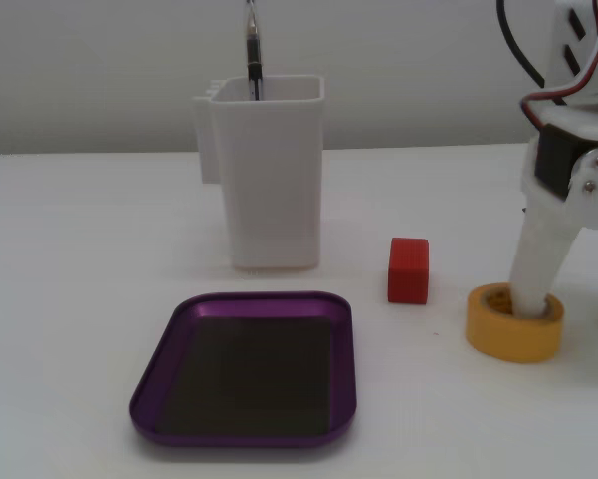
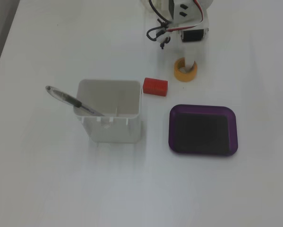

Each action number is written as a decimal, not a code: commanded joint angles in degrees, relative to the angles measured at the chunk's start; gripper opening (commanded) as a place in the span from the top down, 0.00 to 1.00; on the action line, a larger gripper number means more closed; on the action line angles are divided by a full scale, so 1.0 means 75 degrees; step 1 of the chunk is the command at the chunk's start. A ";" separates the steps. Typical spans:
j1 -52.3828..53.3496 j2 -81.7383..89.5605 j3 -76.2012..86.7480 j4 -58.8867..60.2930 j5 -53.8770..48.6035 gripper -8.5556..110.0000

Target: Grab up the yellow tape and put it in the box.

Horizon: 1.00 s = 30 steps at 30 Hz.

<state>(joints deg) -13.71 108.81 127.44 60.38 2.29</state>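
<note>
Presently the claw (image 1: 534, 299) stands with one white finger pushed down inside the core of the yellow tape (image 1: 514, 333); the same is seen from above in the other fixed view, where the finger (image 2: 189, 64) fills the hole of the roll (image 2: 185, 74). The second finger is not clearly visible in either view, so whether the claw is spread or pinching the roll's wall cannot be told. The tape appears to rest flat on the worktop (image 1: 79, 249), directly under the claw, not yet lifted.

Just beside the claw, on its left in the low fixed view, sits a small red cube (image 1: 408, 269), apart from the roll. Farther out on that side and nearer the camera lies the box (image 1: 247, 429), a shallow purple tray with nothing in it. Beyond the cube stands a tall white container (image 1: 269, 180) with a pen (image 1: 252, 50) leaning out of it.

Judgement: the grasp is at the seating stage; lift and transfer remain.

Risks noted:
- If the outer finger does not close on the wall, the roll may slip off the inner finger on lifting.
- A grip on one side only may let the roll swing or tilt, and it could catch the box rim and land outside.
- The cube lies close to a direct path toward the box; a low carry may knock it.
- A hard downward press could skid the roll sideways.
</note>
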 commanded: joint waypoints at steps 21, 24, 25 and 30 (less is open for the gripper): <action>-0.0973 0.1852 -0.2461 0.1102 -0.0105 0.93; -0.1254 0.2180 -0.3234 0.1090 -0.0105 0.93; -0.1312 0.2180 -0.3480 0.1055 -0.0105 0.93; -0.1324 0.1371 -0.4535 0.0621 -0.0023 0.93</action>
<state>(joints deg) -23.12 121.73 99.40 66.97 1.76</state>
